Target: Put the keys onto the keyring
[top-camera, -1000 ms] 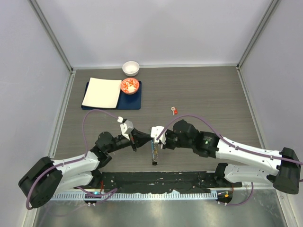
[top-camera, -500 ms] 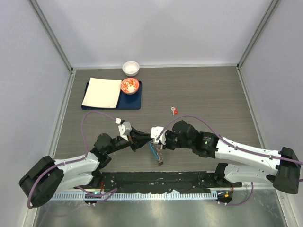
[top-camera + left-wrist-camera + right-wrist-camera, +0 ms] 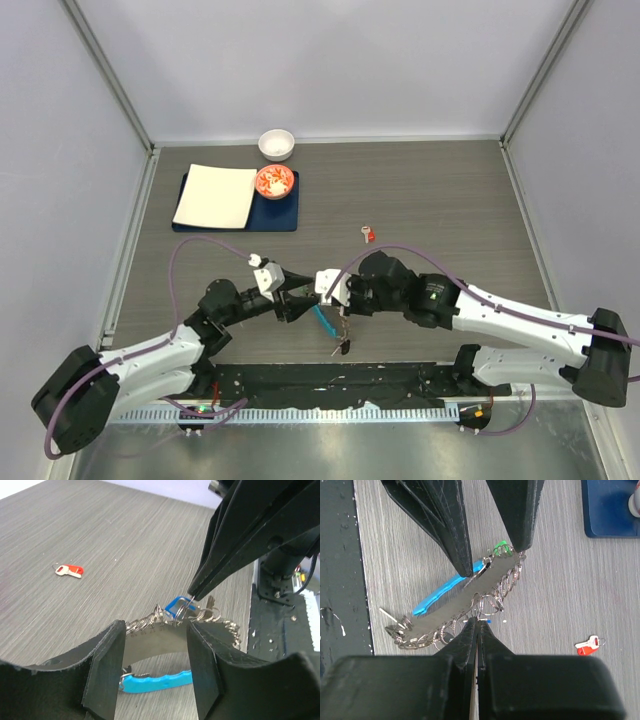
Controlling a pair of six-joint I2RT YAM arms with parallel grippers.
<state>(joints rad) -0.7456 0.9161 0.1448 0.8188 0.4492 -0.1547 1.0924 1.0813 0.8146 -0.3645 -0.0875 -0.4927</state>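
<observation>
Keyring (image 3: pixel 462 599): wrist views, unlike overhead, show right jaws pinching it, left jaws parted.

readable text: none in any view | keyring (image 3: pixel 465 599): no lettering legible, its green tag (image 3: pixel 501 547) included | red key (image 3: pixel 587 646): no marking legible | brands, numbers, signs: none legible anywhere
</observation>
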